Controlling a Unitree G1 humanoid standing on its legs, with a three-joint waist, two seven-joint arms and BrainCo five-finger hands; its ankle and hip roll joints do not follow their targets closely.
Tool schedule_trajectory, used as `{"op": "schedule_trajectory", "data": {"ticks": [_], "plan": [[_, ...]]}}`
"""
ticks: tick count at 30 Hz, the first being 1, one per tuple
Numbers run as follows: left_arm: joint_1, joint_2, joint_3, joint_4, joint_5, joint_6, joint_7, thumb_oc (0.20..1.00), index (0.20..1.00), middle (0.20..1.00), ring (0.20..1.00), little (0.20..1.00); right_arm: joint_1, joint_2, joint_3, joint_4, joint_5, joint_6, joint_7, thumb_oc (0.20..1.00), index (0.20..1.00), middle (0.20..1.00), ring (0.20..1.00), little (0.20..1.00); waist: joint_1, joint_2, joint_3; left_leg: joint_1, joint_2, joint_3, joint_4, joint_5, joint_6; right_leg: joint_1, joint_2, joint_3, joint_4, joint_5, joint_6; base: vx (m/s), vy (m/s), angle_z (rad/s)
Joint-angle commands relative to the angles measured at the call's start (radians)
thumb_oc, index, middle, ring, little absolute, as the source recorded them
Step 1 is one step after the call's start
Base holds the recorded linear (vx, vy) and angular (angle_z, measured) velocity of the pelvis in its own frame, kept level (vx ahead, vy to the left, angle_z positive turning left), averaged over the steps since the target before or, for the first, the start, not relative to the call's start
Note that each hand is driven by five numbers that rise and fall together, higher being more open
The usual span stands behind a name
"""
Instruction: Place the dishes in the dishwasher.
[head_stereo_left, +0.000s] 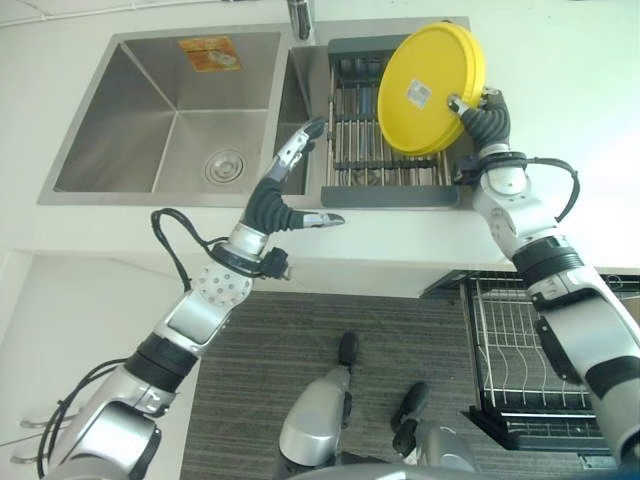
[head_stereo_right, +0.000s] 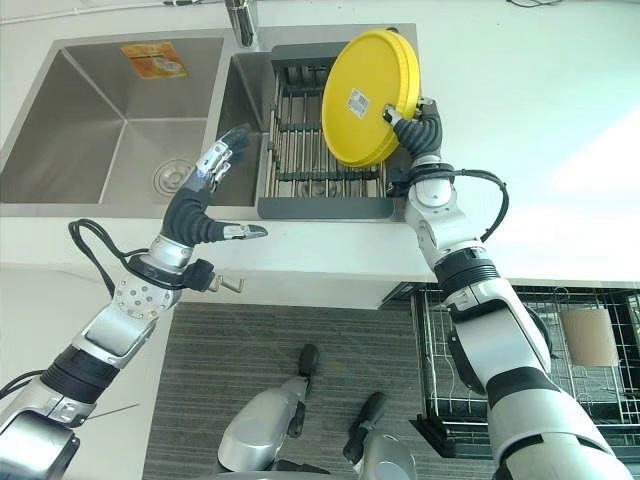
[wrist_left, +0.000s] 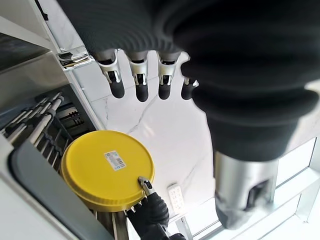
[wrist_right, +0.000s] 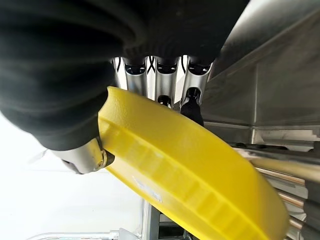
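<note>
Right hand (head_stereo_left: 482, 112) grips a yellow plate (head_stereo_left: 430, 88) by its rim in the left eye view, thumb on the underside that faces the camera, where a small label sits, and fingers hidden behind. That plate is lifted and tilted above the grey drying rack (head_stereo_left: 385, 190) set in the right basin of the steel sink (head_stereo_left: 150, 110), its lower edge close over the rack's metal bars. Left hand (head_stereo_left: 295, 180) hovers over the divider between the two basins, fingers straight, thumb spread out over the white counter (head_stereo_left: 560, 90), holding nothing. At the lower right the dishwasher's wire basket (head_stereo_left: 520, 370) stands pulled out, well apart from the plate.

From the right eye, the same scene: the plate (head_stereo_right: 368, 98) held up on the right hand (head_stereo_right: 420, 122) over the rack (head_stereo_right: 320, 205), the left hand (head_stereo_right: 205, 195) slack and unladen beside the sink (head_stereo_right: 90, 120), and the wire basket (head_stereo_right: 560, 350) below the counter edge.

Through the left wrist camera, its own fingers (wrist_left: 141, 85) hang straight in a row, touching nothing; past them lies the yellow plate (wrist_left: 105, 167) with the other hand's thumb (wrist_left: 146, 186) pressed on its edge.

Seen from the right wrist, the plate's rim (wrist_right: 190, 180) runs between the thumb (wrist_right: 87, 155) and the fingers (wrist_right: 192, 107), which are closed on it.
</note>
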Motion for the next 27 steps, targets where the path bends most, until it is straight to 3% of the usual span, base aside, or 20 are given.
{"op": "schedule_trajectory", "data": {"ticks": [1, 5, 10, 17, 23, 27], "plan": [[0.001, -0.026, 0.010, -0.034, -0.013, -0.041, 0.008, 1.000, 1.000, 1.000, 1.000, 1.000, -0.080, -0.018, 0.027, -0.069, 0.036, -0.118, 0.010, 0.200, 0.200, 0.200, 0.200, 0.200, 0.008, -0.018, -0.037, -0.045, -0.015, -0.040, 0.111, -0.144, -0.021, -0.100, -0.092, 0.057, 0.080, 0.039, 0.065, 0.00, 0.000, 0.00], [0.012, -0.035, 0.012, -0.035, -0.009, -0.037, 0.003, 1.000, 1.000, 1.000, 1.000, 1.000, -0.044, 0.011, -0.010, -0.134, 0.131, -0.203, 0.045, 0.200, 0.200, 0.200, 0.200, 0.200, 0.004, -0.018, -0.046, -0.032, -0.013, -0.035, 0.103, -0.146, -0.020, -0.089, -0.092, 0.055, 0.076, 0.038, 0.064, 0.00, 0.000, 0.00], [0.051, -0.051, 0.024, -0.042, 0.009, -0.033, -0.001, 1.000, 1.000, 1.000, 1.000, 1.000, 0.018, 0.039, -0.054, -0.283, 0.221, -0.241, 0.037, 0.200, 0.200, 0.200, 0.200, 0.200, -0.008, -0.021, -0.061, -0.013, -0.008, -0.028, 0.095, -0.148, -0.018, -0.077, -0.091, 0.057, 0.072, 0.038, 0.066, 0.02, 0.000, 0.00], [0.135, -0.066, 0.071, -0.058, 0.030, -0.024, -0.014, 1.000, 1.000, 1.000, 1.000, 1.000, 0.195, 0.100, -0.114, -0.563, 0.311, -0.221, 0.051, 0.200, 0.200, 0.200, 0.200, 0.200, -0.047, -0.033, -0.096, 0.029, -0.002, -0.007, 0.079, -0.156, -0.008, -0.055, -0.079, 0.085, 0.064, 0.035, 0.071, 0.06, -0.005, -0.07], [0.179, -0.078, 0.095, -0.059, 0.048, -0.016, -0.021, 1.000, 1.000, 1.000, 1.000, 1.000, 0.309, 0.133, -0.129, -0.670, 0.361, -0.220, 0.077, 0.200, 0.200, 0.200, 0.200, 0.200, -0.075, -0.043, -0.125, 0.067, 0.004, 0.023, 0.063, -0.160, -0.003, -0.032, -0.076, 0.100, 0.052, 0.039, 0.079, 0.04, -0.010, -0.14], [0.228, -0.094, 0.131, -0.063, 0.070, -0.012, -0.034, 1.000, 1.000, 1.000, 1.000, 1.000, 0.448, 0.187, -0.163, -0.752, 0.465, -0.262, 0.137, 0.200, 0.200, 0.200, 0.200, 0.200, -0.104, -0.052, -0.152, 0.100, 0.011, 0.052, 0.044, -0.169, 0.004, -0.016, -0.072, 0.116, 0.053, 0.037, 0.085, -0.01, -0.016, -0.18]]}}
